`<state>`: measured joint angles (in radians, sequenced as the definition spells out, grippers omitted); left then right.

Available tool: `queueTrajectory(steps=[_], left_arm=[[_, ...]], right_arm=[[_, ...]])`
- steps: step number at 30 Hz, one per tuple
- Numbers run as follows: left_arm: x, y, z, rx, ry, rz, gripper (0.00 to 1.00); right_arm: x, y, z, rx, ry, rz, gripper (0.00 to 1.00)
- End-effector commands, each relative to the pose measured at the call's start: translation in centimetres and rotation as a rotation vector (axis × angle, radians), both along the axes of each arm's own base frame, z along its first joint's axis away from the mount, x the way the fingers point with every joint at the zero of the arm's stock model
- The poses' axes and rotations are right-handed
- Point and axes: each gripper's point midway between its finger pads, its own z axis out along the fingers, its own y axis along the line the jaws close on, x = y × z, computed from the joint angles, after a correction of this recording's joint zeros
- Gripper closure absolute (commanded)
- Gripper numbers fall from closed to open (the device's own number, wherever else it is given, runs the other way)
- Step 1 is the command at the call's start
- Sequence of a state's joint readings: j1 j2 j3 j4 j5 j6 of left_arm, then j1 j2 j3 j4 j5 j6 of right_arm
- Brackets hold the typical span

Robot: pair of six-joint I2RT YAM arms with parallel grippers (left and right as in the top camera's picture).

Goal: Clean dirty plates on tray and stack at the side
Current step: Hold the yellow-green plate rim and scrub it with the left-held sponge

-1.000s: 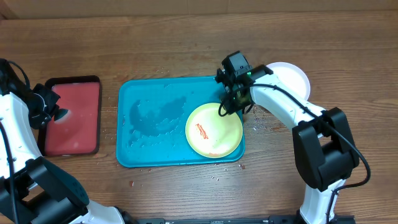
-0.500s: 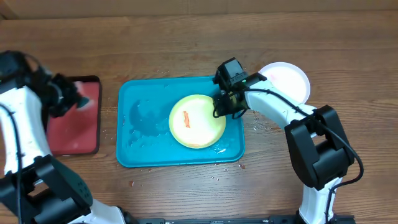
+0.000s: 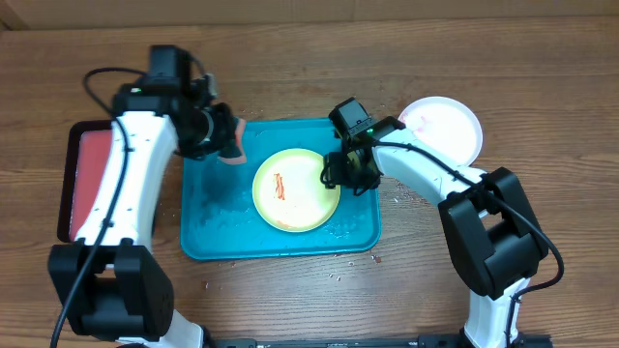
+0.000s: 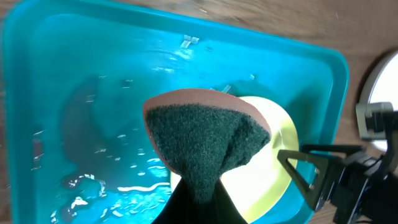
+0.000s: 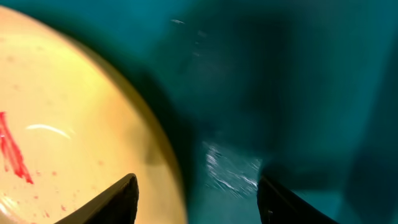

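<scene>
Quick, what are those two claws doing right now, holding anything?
The left gripper is shut on the sponge.
The right gripper is open, straddling the yellow-green plate rim, gripping nothing.

Robot lab bench, that's the setting. A plain wooden table (image 3: pixel 542 58) fills the overhead view from edge to edge. Two white-and-black robot arms rise from its near side, the left arm (image 3: pixel 126 193) and the right arm (image 3: pixel 426 169), and a black cable (image 3: pixel 106 73) loops loose above the left one. The washing-up is all staged right on the tabletop. There's a teal tray (image 3: pixel 208 237) with water (image 4: pixel 118 186) pooled in it and a yellow-green plate (image 3: pixel 305 208) streaked red. A white plate (image 3: pixel 450 126) sits off to one side, with a red tray (image 3: pixel 85 184) at the other end. A green-faced sponge (image 4: pixel 199 137) sits at the tip of the left arm.
</scene>
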<state>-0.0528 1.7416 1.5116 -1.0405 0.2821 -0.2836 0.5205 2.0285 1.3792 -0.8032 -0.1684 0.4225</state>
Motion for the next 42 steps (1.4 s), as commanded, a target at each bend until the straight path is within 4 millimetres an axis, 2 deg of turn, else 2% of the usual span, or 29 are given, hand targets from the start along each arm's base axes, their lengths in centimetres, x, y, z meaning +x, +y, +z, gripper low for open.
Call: queueTrajectory(steps=[1,5,9,12,18,25,29,36,37,38,40,42], left_arm=[[-0.4,-1.8,-0.6,0.087,-0.01,-0.072,0.96],[-0.7,-3.7,-0.6,0.103,-0.016,-0.118,0.96],[-0.9,-4.8,-0.9,0.1,-0.012,-0.137,0.96],[-1.1,-5.5,-2.1,0.098,0.025,-0.13,0.96],[-1.3,-6.7,-6.6,0.112,0.137,-0.159,0.96],[-1.5,-7.2,-10.4,0.109,0.22,-0.171,0.96],[-0.9,-7.4,-12.6,0.113,0.236,-0.171,0.96],[-1.1,-7.3,-17.0,0.13,0.305,-0.176,0.96],[-1.3,-7.1,-17.8,0.14,0.322,-0.177,0.96],[-1.7,-5.7,-19.4,0.219,0.353,-0.168,0.96],[-2.1,-3.2,-20.4,0.352,0.382,-0.135,0.96],[-2.5,-0.2,-20.3,0.502,0.404,-0.057,0.96]], right_arm=[[-0.7,-0.6,-0.8,0.002,0.06,-0.055,0.37],[-1.1,1.0,-0.5,0.061,0.066,-0.029,0.88],[-0.8,2.0,-0.7,0.078,0.044,-0.041,0.89],[-0.6,2.6,-1.0,0.085,0.035,-0.039,0.89],[1.0,4.2,-1.4,0.138,-0.016,-0.077,0.89],[2.5,5.1,-0.8,0.185,-0.061,-0.132,0.89],[3.5,4.3,-1.0,0.15,-0.096,-0.206,0.89],[3.9,4.5,-0.8,0.156,-0.11,-0.209,0.89],[3.9,4.4,-0.8,0.155,-0.111,-0.21,0.89],[4.0,4.3,-0.9,0.147,-0.117,-0.213,0.89],[4.0,4.2,-0.9,0.14,-0.119,-0.211,0.89],[4.0,4.1,-1.0,0.135,-0.12,-0.212,0.89]])
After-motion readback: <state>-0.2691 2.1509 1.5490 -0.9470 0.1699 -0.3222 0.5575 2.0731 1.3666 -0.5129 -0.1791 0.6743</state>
